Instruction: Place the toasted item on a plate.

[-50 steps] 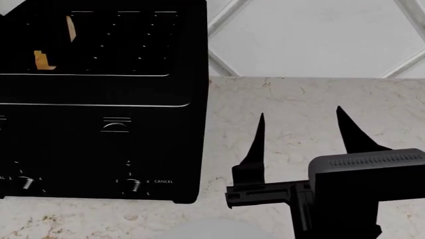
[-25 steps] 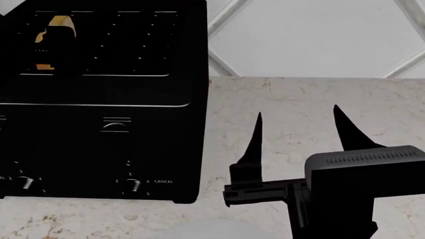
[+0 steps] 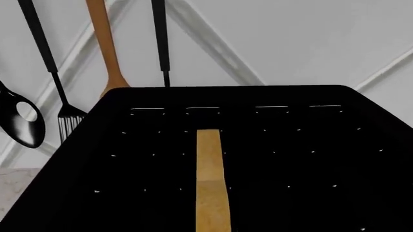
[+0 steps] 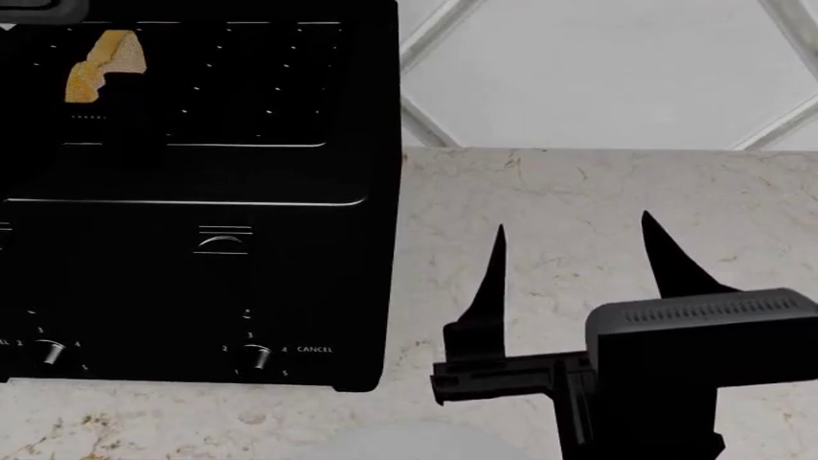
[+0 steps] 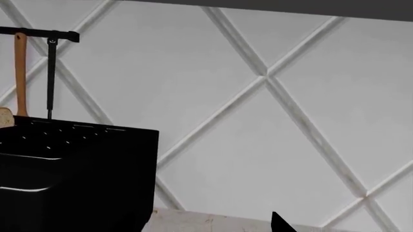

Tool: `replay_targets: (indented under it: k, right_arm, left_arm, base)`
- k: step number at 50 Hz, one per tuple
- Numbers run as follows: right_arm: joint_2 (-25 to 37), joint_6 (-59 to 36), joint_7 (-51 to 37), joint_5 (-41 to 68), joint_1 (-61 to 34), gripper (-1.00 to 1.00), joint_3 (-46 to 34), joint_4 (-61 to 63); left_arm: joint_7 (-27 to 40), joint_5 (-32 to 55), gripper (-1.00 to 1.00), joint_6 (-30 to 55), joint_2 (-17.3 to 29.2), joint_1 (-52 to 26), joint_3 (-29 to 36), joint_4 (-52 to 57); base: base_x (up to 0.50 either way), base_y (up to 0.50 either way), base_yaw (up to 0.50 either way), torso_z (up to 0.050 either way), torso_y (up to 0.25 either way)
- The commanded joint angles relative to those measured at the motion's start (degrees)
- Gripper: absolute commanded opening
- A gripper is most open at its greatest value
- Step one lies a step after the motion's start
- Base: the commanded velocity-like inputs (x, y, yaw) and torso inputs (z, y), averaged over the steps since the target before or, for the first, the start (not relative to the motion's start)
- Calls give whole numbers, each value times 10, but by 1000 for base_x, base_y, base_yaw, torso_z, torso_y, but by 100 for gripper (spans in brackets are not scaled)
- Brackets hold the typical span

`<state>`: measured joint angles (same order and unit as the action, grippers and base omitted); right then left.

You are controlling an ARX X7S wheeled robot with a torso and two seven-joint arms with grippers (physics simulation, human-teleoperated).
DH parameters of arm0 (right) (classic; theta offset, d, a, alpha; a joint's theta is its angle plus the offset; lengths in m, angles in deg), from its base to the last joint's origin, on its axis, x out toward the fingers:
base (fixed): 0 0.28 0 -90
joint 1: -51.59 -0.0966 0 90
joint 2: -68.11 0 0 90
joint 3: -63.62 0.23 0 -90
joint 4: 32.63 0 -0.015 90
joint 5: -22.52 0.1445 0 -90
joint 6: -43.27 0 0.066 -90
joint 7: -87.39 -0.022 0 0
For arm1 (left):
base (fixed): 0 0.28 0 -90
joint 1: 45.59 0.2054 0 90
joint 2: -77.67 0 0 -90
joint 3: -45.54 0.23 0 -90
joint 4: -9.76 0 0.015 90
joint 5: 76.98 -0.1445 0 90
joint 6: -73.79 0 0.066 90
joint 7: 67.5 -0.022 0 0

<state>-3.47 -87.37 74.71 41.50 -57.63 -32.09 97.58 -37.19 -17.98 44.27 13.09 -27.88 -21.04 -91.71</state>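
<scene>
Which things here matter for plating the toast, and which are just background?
Part of the job:
- slice of bread, standing in the black toaster
- plate, only its pale edge showing in the head view
- right gripper, open over the counter

Just there:
- wooden utensil, black slotted spoon and black fork hanging on the wall
- marble counter

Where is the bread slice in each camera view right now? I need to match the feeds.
Head view: the bread slice pokes up from the black toaster, upper left of the picture.
Left wrist view: the slice shows edge-on as a tan strip, centre to bottom.
Right wrist view: only a sliver at the left edge, above the toaster.
Shared landmark: the toaster's top.
</scene>
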Motion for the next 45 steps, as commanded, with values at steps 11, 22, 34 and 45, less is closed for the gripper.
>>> replay_targets:
  k: [11,22,34,45]
  right_arm:
    - [3,5,-3,8,5,100,3,1]
    - [5,2,-7,11,5,100,2,4]
    - [5,11,-8,12,8,100,0,-1]
    - [3,21,-8,9,5,100,-7,-13]
  left_arm:
    - [-7,-7,-100,-12,1,-6,8,-1]
    - [4,10,-100,-2,2,-23,-5,22]
    - [25,33,-100,19,12,-47,-22,51]
    - [36,50,-100,35,17,-75,-36,63]
  base:
    - [0,0,0,0,0]
    - [0,0,0,0,0]
    - [0,0,0,0,0]
    - [0,0,0,0,0]
